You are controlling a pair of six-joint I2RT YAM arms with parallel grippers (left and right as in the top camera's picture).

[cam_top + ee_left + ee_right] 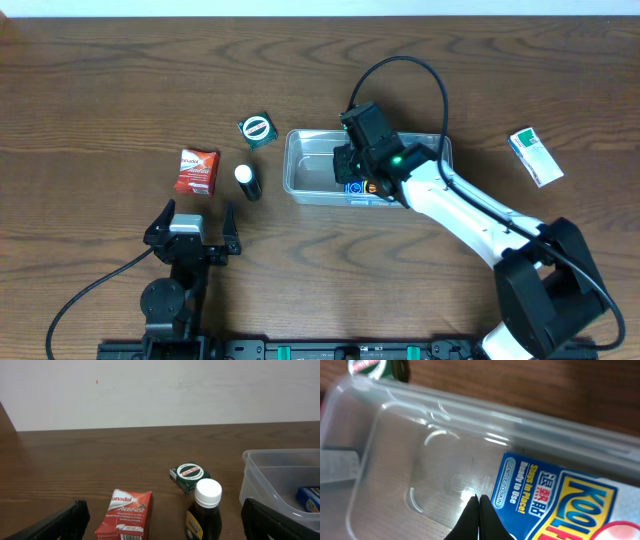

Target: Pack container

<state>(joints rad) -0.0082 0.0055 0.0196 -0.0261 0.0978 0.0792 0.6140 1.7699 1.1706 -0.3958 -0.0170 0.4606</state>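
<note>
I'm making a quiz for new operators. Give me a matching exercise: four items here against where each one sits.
1 red packet
2 blue packet
3 white and green box
4 white-capped bottle

A inside the container
B alone, right of the container
C leftmost loose item
D between red packet and container

Pairs: 1-C, 2-A, 3-B, 4-D

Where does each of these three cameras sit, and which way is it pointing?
Overhead: fixed above the table, looking straight down at the container, the left arm and the right arm.
Left wrist: low over the table, facing level across it toward a red packet and a bottle; open left jaws at the bottom corners.
Right wrist: close above the container, looking down into it at a blue packet; shut right jaws at the bottom edge.
Shared: all three show the container and blue packet.
</note>
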